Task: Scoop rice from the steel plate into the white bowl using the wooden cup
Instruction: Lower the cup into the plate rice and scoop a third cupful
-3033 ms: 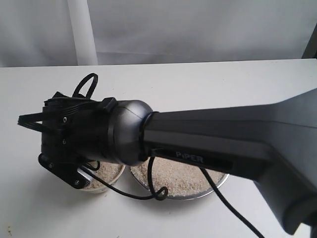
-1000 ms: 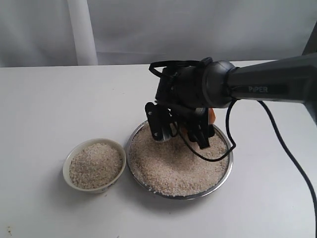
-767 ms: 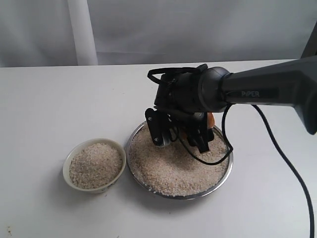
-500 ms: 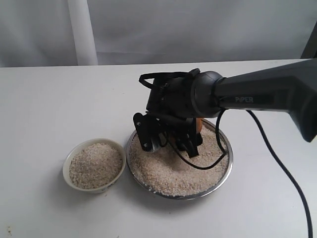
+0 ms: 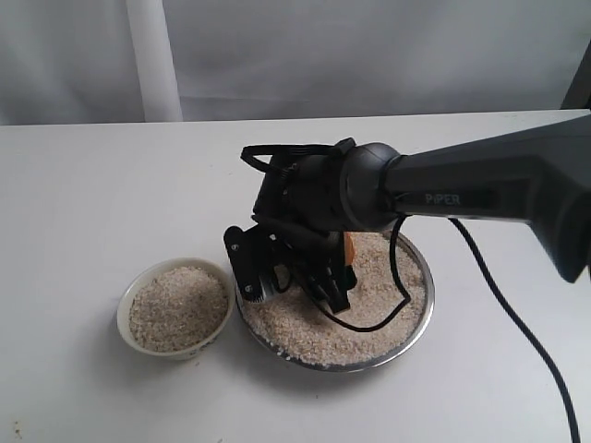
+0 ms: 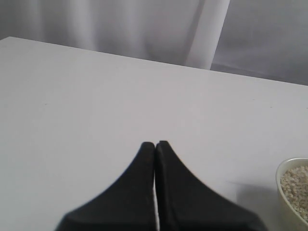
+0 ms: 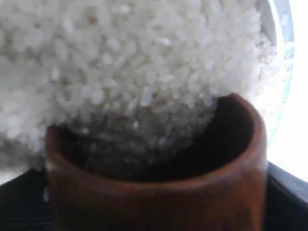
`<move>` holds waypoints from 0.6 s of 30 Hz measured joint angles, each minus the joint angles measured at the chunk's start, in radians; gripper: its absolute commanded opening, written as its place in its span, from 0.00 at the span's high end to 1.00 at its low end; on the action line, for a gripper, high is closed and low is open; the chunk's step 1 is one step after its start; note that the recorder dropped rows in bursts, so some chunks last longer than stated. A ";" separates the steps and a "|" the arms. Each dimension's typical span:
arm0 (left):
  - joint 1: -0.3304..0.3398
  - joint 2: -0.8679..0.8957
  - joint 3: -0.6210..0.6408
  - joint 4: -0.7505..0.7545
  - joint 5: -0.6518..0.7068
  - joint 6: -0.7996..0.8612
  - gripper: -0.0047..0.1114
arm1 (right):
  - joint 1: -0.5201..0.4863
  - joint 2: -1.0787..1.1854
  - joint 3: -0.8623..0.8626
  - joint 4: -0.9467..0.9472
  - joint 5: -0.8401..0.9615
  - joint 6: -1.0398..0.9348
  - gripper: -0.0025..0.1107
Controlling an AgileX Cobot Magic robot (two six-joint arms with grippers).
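Note:
The steel plate (image 5: 421, 317) holds a bed of rice (image 5: 383, 309). My right gripper (image 5: 294, 281) reaches down over the plate's left half, shut on the wooden cup (image 5: 349, 247), of which only an orange-brown sliver shows here. In the right wrist view the wooden cup (image 7: 159, 202) lies tilted with its dark mouth pushed into the rice (image 7: 120, 62), and grains sit inside it. The white bowl (image 5: 126, 297) stands left of the plate, filled with rice. My left gripper (image 6: 155, 144) is shut on nothing above bare table; the bowl's edge (image 6: 284, 169) shows at its side.
The right arm's black cable (image 5: 374, 323) loops down onto the rice in the plate. The white table (image 5: 92, 185) stretches around both vessels, with a pale curtain behind. The plate's rim (image 7: 285, 29) shows past the rice in the right wrist view.
Three seconds ago the right gripper was over the bowl. Within the last second it has slid with the cup from the plate's far side leftward and nearer, through the rice.

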 measured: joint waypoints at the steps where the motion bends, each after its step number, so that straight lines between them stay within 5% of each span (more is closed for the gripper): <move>1: 0.000 0.000 0.000 0.000 0.000 0.000 0.96 | 0.000 0.000 0.000 0.013 0.000 -0.008 0.98; 18: 0.000 0.000 0.000 0.000 0.000 0.000 0.96 | -0.036 -0.021 0.000 0.276 -0.058 -0.040 0.98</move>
